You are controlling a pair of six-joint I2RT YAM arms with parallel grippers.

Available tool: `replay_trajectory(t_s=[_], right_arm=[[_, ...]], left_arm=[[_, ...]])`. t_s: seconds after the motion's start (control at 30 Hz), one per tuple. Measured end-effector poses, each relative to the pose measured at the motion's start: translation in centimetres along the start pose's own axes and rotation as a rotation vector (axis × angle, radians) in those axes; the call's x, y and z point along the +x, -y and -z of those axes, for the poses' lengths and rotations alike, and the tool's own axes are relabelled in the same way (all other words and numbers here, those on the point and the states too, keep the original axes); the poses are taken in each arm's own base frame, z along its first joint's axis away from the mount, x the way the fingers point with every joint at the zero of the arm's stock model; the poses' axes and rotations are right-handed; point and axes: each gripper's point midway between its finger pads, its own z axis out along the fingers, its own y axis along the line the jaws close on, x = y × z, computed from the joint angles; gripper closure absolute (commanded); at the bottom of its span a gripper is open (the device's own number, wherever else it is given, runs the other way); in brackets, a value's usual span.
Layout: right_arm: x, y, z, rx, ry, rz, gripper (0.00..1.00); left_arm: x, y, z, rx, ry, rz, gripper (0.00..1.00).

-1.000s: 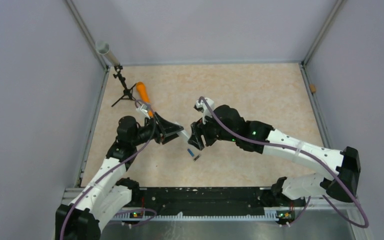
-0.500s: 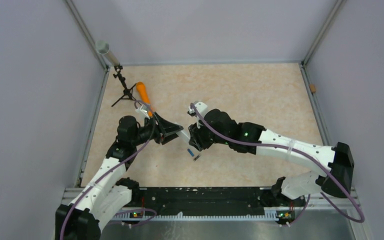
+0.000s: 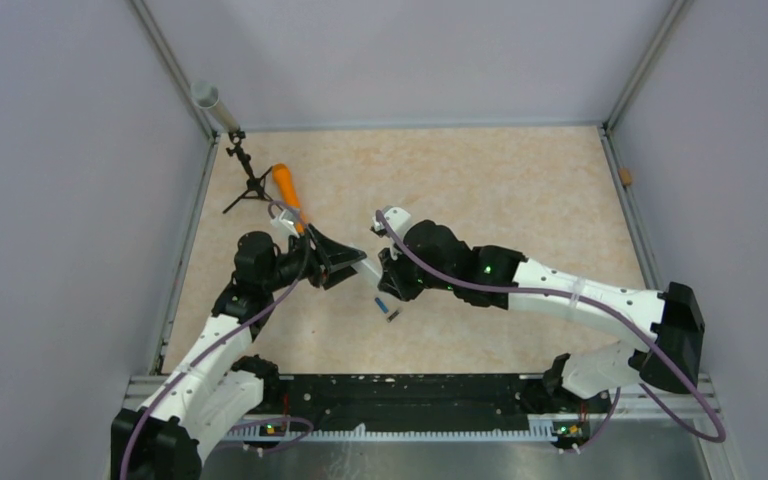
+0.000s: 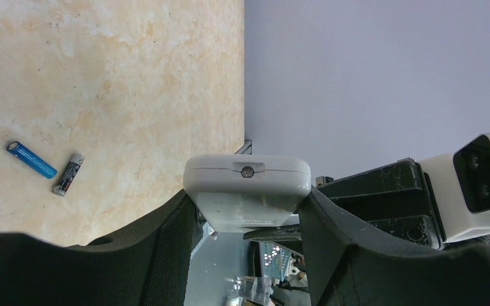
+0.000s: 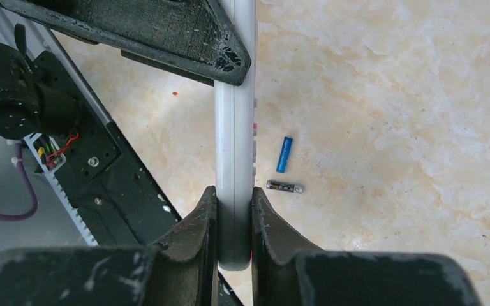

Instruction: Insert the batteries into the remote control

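The right gripper (image 5: 234,199) clamps the remote control (image 5: 235,127) across its thickness at one end; the left gripper (image 4: 249,205) grasps the other end across its width. Below, the blue battery (image 5: 284,154) and dark battery (image 5: 284,186) lie on the table (image 5: 389,95), nearer the right gripper.

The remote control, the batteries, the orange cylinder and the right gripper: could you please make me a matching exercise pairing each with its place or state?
Things:
1. remote control
2. batteries
3. orange cylinder
4. right gripper

Places or states:
A. beside the black tripod, at the far left of the table
B. lying loose on the table, close together, untouched
C. held across its width by the left gripper
D. shut on the handset's broad faces

Pairs: 1-C, 2-B, 3-A, 4-D
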Motion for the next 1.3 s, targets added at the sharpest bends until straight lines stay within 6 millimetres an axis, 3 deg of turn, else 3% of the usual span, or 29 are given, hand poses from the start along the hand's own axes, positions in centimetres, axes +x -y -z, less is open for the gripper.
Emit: replay_trajectory(t_s=[0.03, 0.13, 0.3, 0.43, 0.8, 1.07, 1.3], right_arm=[[0.0, 0.0, 0.0, 0.000, 0.000, 0.000, 1.00], [0.0, 0.0, 0.0, 0.002, 0.002, 0.005, 1.00], [0.3, 0.2, 0.2, 0.006, -0.014, 0.008, 1.00], [0.6, 0.4, 0.9, -0.003, -0.029, 0.007, 1.00], [-0.9, 2.0, 5.3, -0.170, 0.000, -0.083, 1.00], [0.5, -1.2, 6.9, -0.402, -0.059, -0.093, 1.00], [1.0, -3.4, 8.2, -0.566, -0.089, -0.100, 1.00]], left_arm=[[0.0, 0.0, 0.0, 0.001, 0.000, 0.000, 0.59], [0.0, 0.1, 0.1, 0.011, 0.005, -0.010, 0.36], [0.2, 0.6, 0.3, 0.041, -0.001, -0.051, 0.14], [0.6, 1.3, 0.4, 0.084, -0.025, -0.109, 0.04], [2.4, 2.4, 1.1, 0.188, -0.139, -0.324, 0.01], [3.7, 4.8, 2.3, 0.261, -0.239, -0.491, 0.01], [5.5, 5.1, 3.3, 0.307, -0.313, -0.549, 0.02]])
